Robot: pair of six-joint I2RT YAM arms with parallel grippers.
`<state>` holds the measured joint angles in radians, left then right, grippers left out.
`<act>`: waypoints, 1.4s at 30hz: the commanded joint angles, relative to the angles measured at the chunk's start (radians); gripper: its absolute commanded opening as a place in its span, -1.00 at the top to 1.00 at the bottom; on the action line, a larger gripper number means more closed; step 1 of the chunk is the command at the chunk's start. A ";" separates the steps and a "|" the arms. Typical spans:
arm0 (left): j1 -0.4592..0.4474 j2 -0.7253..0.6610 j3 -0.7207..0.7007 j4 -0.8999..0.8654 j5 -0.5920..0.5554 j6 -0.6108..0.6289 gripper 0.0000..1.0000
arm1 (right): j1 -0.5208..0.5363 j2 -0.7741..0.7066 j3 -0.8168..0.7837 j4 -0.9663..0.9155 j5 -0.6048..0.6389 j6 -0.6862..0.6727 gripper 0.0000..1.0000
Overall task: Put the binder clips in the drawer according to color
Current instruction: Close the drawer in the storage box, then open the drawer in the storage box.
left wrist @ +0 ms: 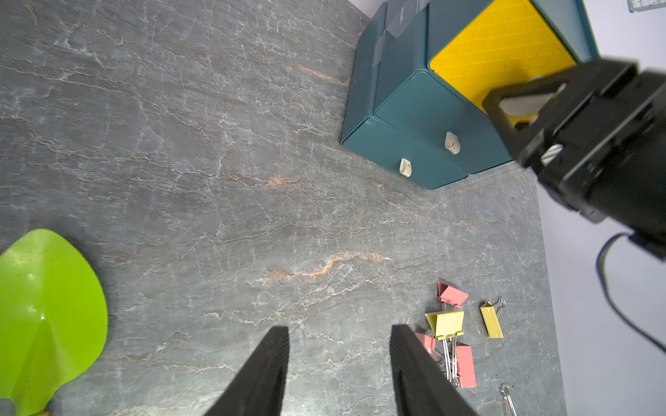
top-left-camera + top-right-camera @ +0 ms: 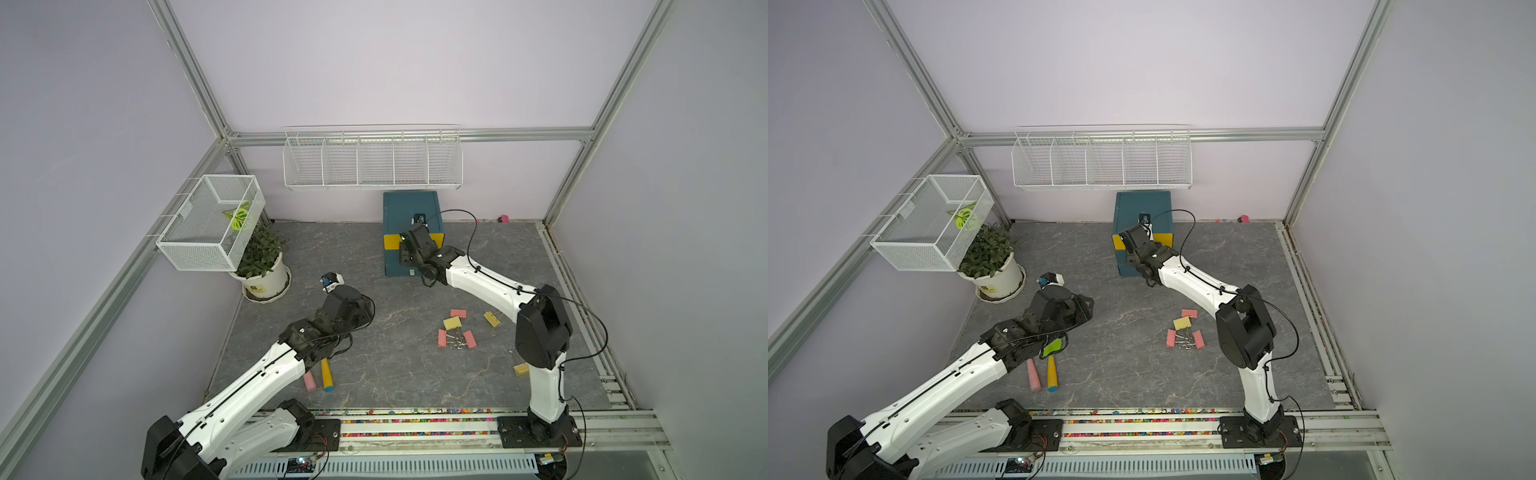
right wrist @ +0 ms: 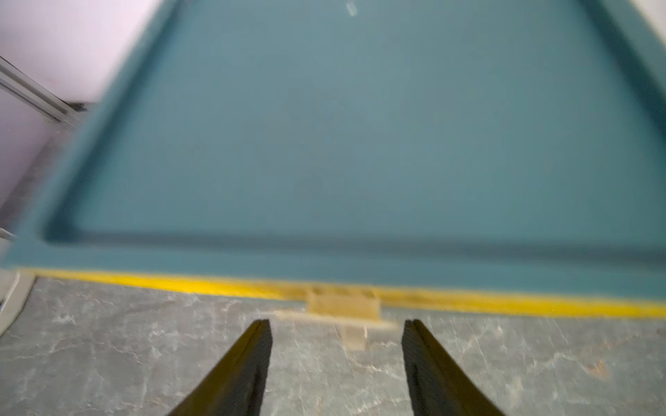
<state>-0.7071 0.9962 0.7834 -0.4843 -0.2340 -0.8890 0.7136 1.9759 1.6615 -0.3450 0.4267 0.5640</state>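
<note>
Right fingers [image 3: 248,363] apart before drawer [image 3: 324,144], pot label [image 2: 258,287] illegible

The drawer [image 3: 360,126] fills the right wrist view as a blurred teal slab, its pull [image 3: 344,306] a pale smear. In both top views the right arm [image 2: 419,249] hides the middle of the drawer's yellow front. Well apart from the drawer, a green trowel blade [image 1: 47,317] runs off the frame edge.
</note>
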 commanded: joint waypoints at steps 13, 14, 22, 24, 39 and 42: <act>0.000 -0.006 -0.045 0.070 0.010 0.002 -0.02 | -0.099 -0.129 -0.399 0.444 -0.279 0.435 -0.04; 0.000 -0.006 -0.046 0.070 0.011 0.003 -0.02 | -0.108 -0.121 -0.406 0.476 -0.297 0.456 -0.04; 0.000 -0.014 -0.041 0.067 0.008 0.007 -0.02 | -0.139 -0.022 -0.418 0.628 -0.389 0.624 -0.05; 0.000 -0.019 -0.041 0.066 0.007 0.006 -0.02 | -0.139 -0.013 -0.423 0.656 -0.384 0.646 -0.02; 0.000 -0.012 -0.035 0.078 0.027 0.008 -0.01 | -0.135 0.003 -0.504 0.826 -0.317 0.784 0.21; 0.000 -0.017 -0.034 0.073 0.027 0.009 -0.01 | -0.135 -0.009 -0.509 0.839 -0.300 0.787 0.22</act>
<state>-0.7071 0.9802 0.7464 -0.4164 -0.2157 -0.8886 0.5819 1.9644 1.1660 0.4297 0.0860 1.3239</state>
